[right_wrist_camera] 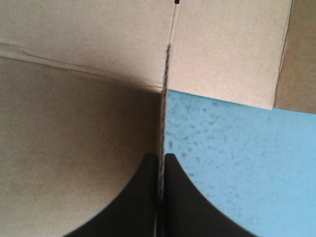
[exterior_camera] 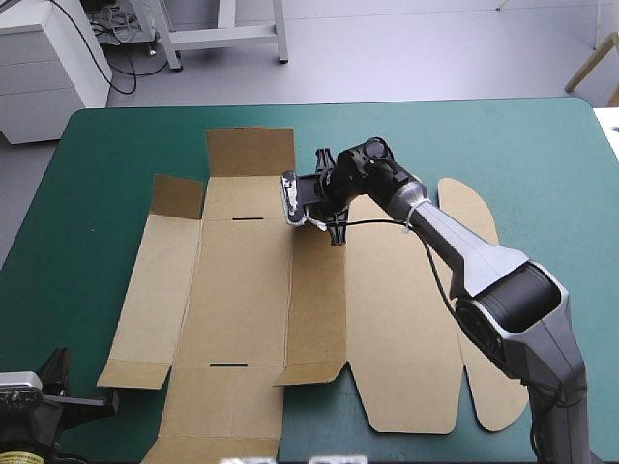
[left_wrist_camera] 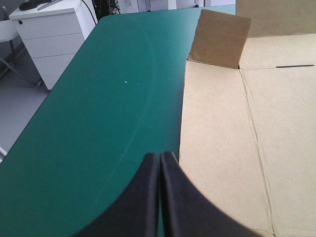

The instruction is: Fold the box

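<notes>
1. The box (exterior_camera: 242,290) lies as a flat cut sheet on the teal-green desk (exterior_camera: 106,164), reaching from just beside the left fingers to well past the right ones. A small corner flap (left_wrist_camera: 219,39) is tipped up well ahead of the left fingers.
2. The right gripper (right_wrist_camera: 161,157) is clenched on the box. A thin board edge runs straight out from between its black fingers, with brown board to one side of them and bare desk to the other.
3. The left gripper (left_wrist_camera: 159,154) is clenched on nothing. Its fingers are pressed together in a point, with the sheet's outer edge just beside them.
4. The main risk, as I judge it, is the hold itself: it takes only the very edge of the board (a narrow bite), so a pull or twist could let it slide out from between the fingers.
5. Nothing pins the sheet down, so lifting the held edge may drag or swing the whole box across the desk instead of bending it along a score line. A crease could then form off the line.
6. A hard turn of the fingers could also tear the board where the held edge meets the next panel, just ahead of them.
7. No writing can be read, and no brand or label shows. The only marks are short dark slots (exterior_camera: 250,220) in the panels
</notes>
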